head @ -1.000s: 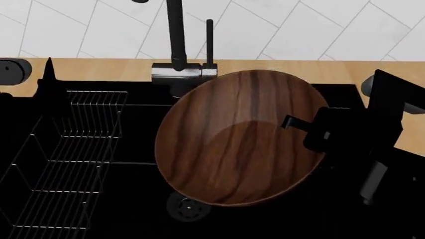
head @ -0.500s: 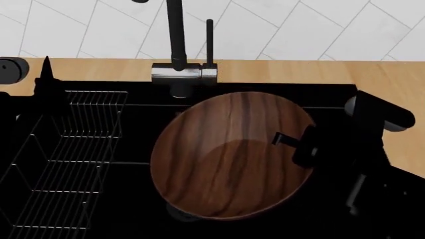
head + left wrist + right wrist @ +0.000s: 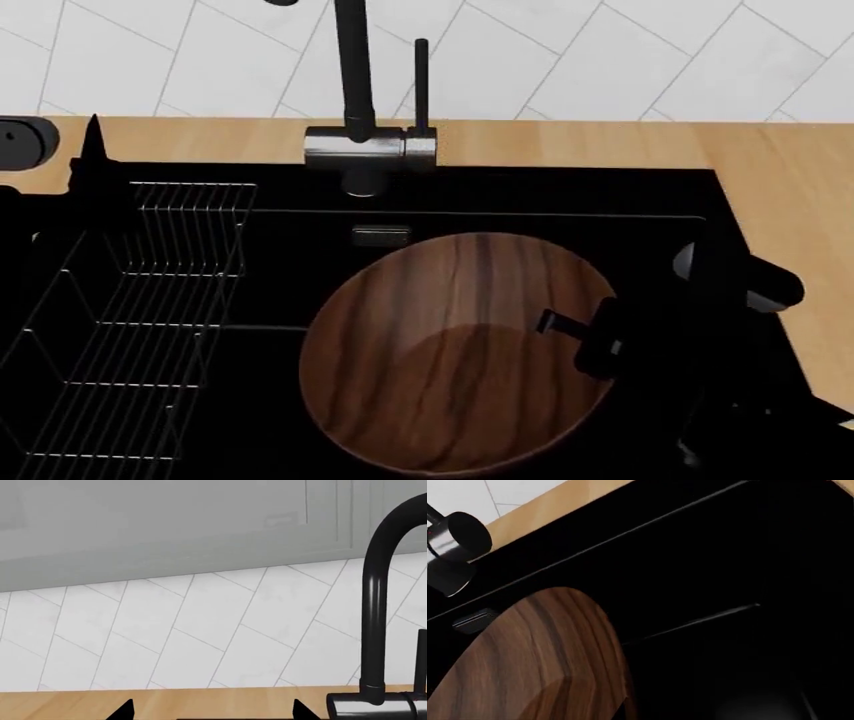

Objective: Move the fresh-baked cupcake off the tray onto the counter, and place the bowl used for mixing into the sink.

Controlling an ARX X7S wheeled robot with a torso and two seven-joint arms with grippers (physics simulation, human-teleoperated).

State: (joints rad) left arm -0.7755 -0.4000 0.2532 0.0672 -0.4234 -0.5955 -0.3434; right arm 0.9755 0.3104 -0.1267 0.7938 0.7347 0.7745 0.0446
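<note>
The dark-brown wooden bowl (image 3: 441, 360) hangs low inside the black sink (image 3: 534, 205), its opening facing up. My right gripper (image 3: 577, 335) is shut on its right rim, with one finger (image 3: 554, 323) inside the bowl. The right wrist view shows the bowl's wall (image 3: 540, 665) against the dark basin; the jaws are lost in black there. My left gripper (image 3: 212, 712) is open, its two tips wide apart over the pale wood counter (image 3: 200, 702) behind the sink's left end; one fingertip (image 3: 95, 140) shows in the head view. The cupcake and the tray are out of view.
A dark faucet (image 3: 354, 90) rises from the counter (image 3: 561, 142) behind the sink, just beyond the bowl. A wire rack (image 3: 147, 300) fills the sink's left part. White tiled wall stands behind. A dark round part of my left gripper shows at the far left edge.
The bowl has moved down and toward me, from tilted near the faucet to nearly level deep in the sink. The right arm came down with it. The left gripper stayed put.
</note>
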